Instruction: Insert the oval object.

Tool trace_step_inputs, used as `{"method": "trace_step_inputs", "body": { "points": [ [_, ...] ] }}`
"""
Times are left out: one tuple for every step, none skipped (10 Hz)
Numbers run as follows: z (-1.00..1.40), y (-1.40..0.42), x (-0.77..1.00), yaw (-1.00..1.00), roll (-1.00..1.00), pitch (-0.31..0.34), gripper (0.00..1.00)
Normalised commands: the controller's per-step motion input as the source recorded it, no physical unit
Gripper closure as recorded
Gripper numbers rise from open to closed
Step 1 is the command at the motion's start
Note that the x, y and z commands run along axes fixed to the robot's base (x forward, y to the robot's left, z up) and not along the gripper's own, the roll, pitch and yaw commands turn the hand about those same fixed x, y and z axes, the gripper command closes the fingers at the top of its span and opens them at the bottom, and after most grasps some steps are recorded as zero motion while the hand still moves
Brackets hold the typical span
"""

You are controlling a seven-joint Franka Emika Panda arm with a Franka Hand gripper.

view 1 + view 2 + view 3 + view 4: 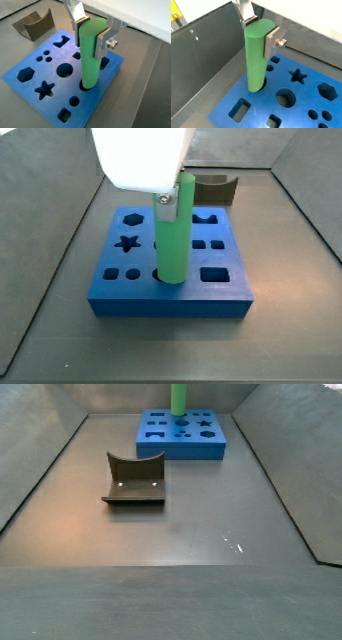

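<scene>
The oval object (89, 60) is a long bright green peg standing upright; it also shows in a wrist view (255, 60) and in both side views (171, 238) (178, 396). Its lower end is just over a hole near one edge of the blue block (40, 75) (304, 105) (174, 296) (183, 439). My gripper (92, 35) (260, 31) (170, 196) is shut on the peg's upper end, one silver finger (103, 42) pressed on each side. In a side view with the peg at the picture's top edge, the gripper is out of view.
A dark grey curved block (134, 479) (35, 25) (214, 186) stands on the floor apart from the blue block. The blue block has several other shaped holes, among them a star (45, 89). Grey walls (211, 65) enclose the floor.
</scene>
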Motion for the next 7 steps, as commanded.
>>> {"method": "trace_step_inputs", "body": {
  "points": [
    [-0.15,0.01,-0.28,0.0,0.06,0.077,1.0],
    [-0.06,0.03,-0.13,-0.03,0.08,0.103,1.0],
    [-0.04,0.04,0.0,-0.07,0.08,0.129,1.0],
    [-0.09,0.0,0.12,-0.05,0.08,0.139,1.0],
    [-0.15,0.0,0.15,-0.04,0.05,0.12,1.0],
    [-0.21,0.0,0.18,-0.07,0.03,0.109,1.0],
    [-0.27,0.0,0.22,-0.14,0.0,0.08,1.0]
  ]
}}
